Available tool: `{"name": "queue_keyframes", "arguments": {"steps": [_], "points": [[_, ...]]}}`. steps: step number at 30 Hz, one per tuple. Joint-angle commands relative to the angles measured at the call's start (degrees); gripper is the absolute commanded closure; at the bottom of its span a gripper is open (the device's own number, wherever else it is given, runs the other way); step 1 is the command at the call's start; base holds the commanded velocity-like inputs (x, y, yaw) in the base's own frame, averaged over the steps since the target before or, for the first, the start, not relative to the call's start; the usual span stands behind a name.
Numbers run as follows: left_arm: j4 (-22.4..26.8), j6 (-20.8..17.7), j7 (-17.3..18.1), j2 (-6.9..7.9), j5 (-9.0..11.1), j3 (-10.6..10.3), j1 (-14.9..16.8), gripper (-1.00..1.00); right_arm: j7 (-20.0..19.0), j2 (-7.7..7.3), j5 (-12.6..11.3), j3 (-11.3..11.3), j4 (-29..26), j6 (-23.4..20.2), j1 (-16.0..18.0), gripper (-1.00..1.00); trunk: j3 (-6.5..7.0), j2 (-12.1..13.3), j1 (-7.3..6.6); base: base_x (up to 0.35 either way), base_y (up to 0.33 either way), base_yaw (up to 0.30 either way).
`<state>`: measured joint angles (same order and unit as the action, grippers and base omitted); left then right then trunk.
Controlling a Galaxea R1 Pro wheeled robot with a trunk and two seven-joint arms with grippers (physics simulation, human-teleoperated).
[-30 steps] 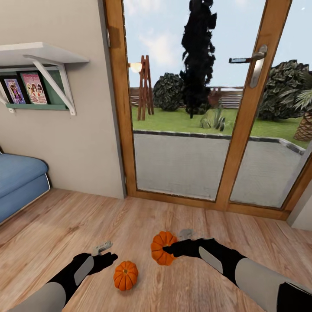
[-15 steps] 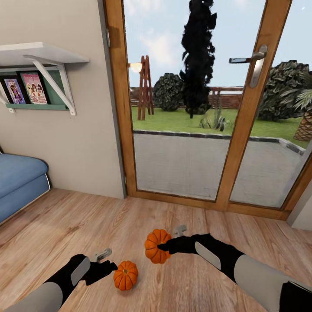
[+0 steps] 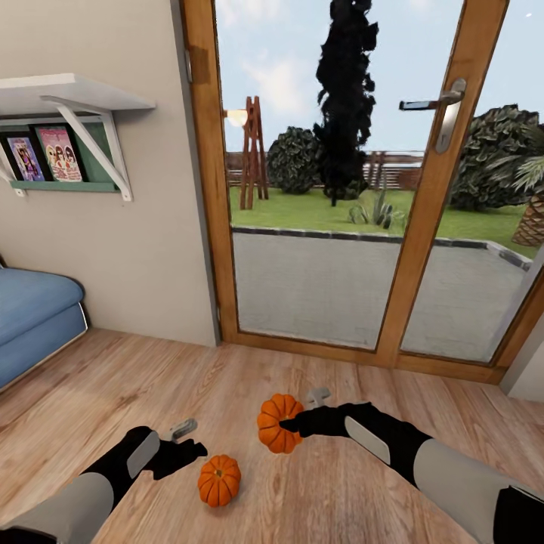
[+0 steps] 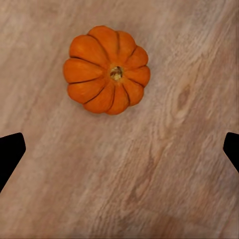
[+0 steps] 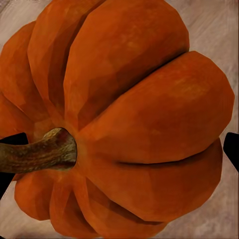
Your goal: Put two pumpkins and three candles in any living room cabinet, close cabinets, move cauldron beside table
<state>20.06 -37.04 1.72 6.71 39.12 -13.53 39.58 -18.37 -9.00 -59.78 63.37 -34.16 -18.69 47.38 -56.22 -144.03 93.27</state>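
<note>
Orange pumpkin (image 3: 276, 432) sits pinched in the right hand (image 3: 293, 428); left hand (image 3: 195, 451) hovers spread.

Both arms reach forward. The right claw (image 3: 291, 425), between 2 and 3 o'clock of the left, is clamped on a pumpkin (image 3: 275, 423). The left claw (image 3: 198, 451) hangs spread wide, gripping nothing.

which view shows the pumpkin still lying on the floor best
The left wrist view: the floor pumpkin sits whole, stem up, on bare wood floor. The head view shows it small, beside the left pincer.
</note>
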Motion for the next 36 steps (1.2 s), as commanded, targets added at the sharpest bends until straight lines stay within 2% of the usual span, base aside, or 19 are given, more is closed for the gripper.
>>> {"name": "queue_keyframes", "arguments": {"steps": [1, 7, 12, 14, 17, 19, 21, 25, 30, 34, 36], "points": [[0.1, -0.2, 0.2, 0.03, -0.1, -0.2, 0.0, -1.00, 0.0, -0.26, -0.4, 0.3, -0.6, -0.1, 0.1, 1.00, -0.06, 0.0, -0.01, 0.000, 0.000, 0.000], [0.1, -0.3, 2.3, 0.05, -0.2, -0.3, 0.1, -1.00, 0.0, -0.63, -0.4, 0.3, -1.9, -0.1, 0.1, 1.00, -0.06, 0.0, -0.01, 0.000, 0.000, 0.000], [0.1, -0.6, 3.4, 0.09, -0.2, -0.3, 0.1, -1.00, 0.0, -2.89, -0.4, 0.3, -6.6, -1.9, 0.1, 1.00, -1.17, -0.1, 0.12, 0.000, 0.000, 0.000], [0.0, -0.7, 5.7, 0.30, -0.2, -0.3, 0.1, -1.00, -0.1, -3.71, -0.4, 0.3, -8.9, -3.8, 0.1, 1.00, -1.61, -0.1, 0.17, 0.000, 0.000, 0.000], [0.0, -0.5, 13.0, 2.51, -0.3, -0.3, 0.1, -1.00, 0.0, -4.09, -0.4, 0.3, -10.5, -5.0, 0.1, 1.00, -2.27, -0.2, 0.25, 0.000, 0.000, 0.000], [0.0, -0.4, 15.9, 3.94, -0.5, -0.3, 0.1, -1.00, 0.0, -4.18, -0.4, 0.3, -10.9, -5.3, 0.1, 1.00, -2.72, -0.2, 0.30, 0.000, 0.000, 0.000], [0.0, -0.2, 18.0, 5.42, -1.0, -0.3, 0.1, -1.00, 0.0, -4.25, -0.4, 0.3, -11.2, -5.6, 0.1, 1.00, -3.16, -0.2, 0.35, 0.000, 0.000, 0.000], [-0.1, 0.0, 18.8, 6.05, -1.5, -0.5, 0.1, -1.00, 0.0, -4.29, -0.4, 0.3, -11.3, -5.6, 0.1, 1.00, -4.05, -0.3, 0.45, 0.000, 0.000, 0.000], [-1.3, 5.0, 19.1, 6.04, -5.5, -0.5, 0.1, -1.00, 0.0, -4.35, -0.4, 0.3, -11.4, -5.7, 0.1, 1.00, -5.15, -0.3, 0.58, 0.000, 0.000, 0.000], [-3.3, 7.7, 19.1, 5.90, -7.1, -0.5, 0.1, -1.00, 0.0, -4.35, -0.4, 0.3, -11.4, -5.7, 0.1, 1.00, -6.04, -0.4, 0.68, 0.000, 0.000, 0.000], [-4.1, 11.2, 19.8, 5.65, -7.6, -0.5, 0.1, -1.00, 0.0, -4.38, -0.4, 0.3, -11.4, -5.7, 0.1, 1.00, -6.48, -0.4, 0.74, 0.000, 0.000, 0.000]]}}
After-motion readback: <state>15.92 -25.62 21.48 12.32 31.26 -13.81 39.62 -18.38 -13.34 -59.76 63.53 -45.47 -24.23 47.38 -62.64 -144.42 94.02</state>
